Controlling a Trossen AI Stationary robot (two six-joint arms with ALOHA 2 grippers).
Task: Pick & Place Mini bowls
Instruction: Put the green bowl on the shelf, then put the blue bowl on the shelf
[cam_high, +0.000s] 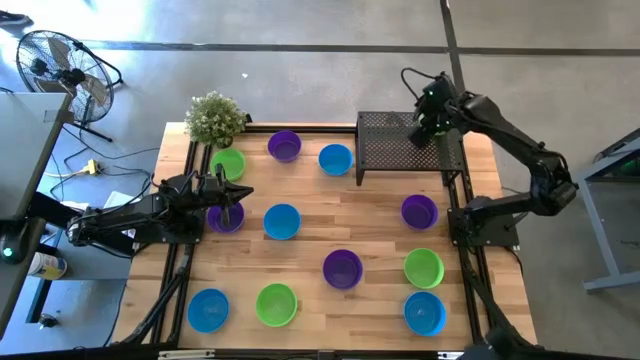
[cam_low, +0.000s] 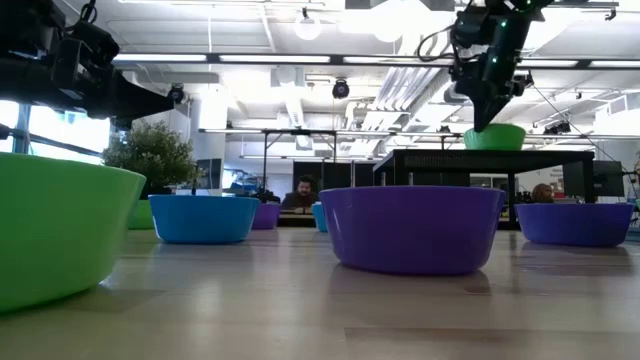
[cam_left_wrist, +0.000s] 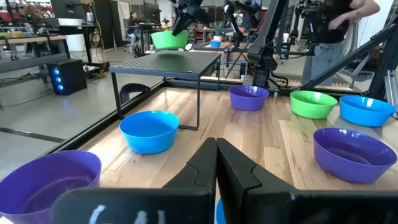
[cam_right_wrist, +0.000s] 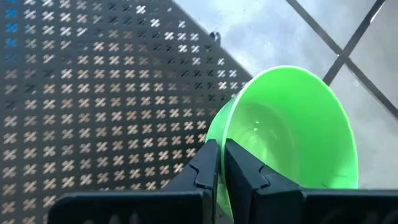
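Bowls of smooth bright plastic, round and alike, lay scattered across the wooden desk (cam_high: 310, 250) in blue, green and purple. One green bowl (cam_right_wrist: 292, 137) was up over the black mesh stand (cam_high: 400, 150), its rim pinched between the closed fingers of the right hand (cam_right_wrist: 221, 165), probably to be set down there. The left hand (cam_left_wrist: 216, 165) hovered above a purple bowl (cam_high: 224, 217), shut and empty.
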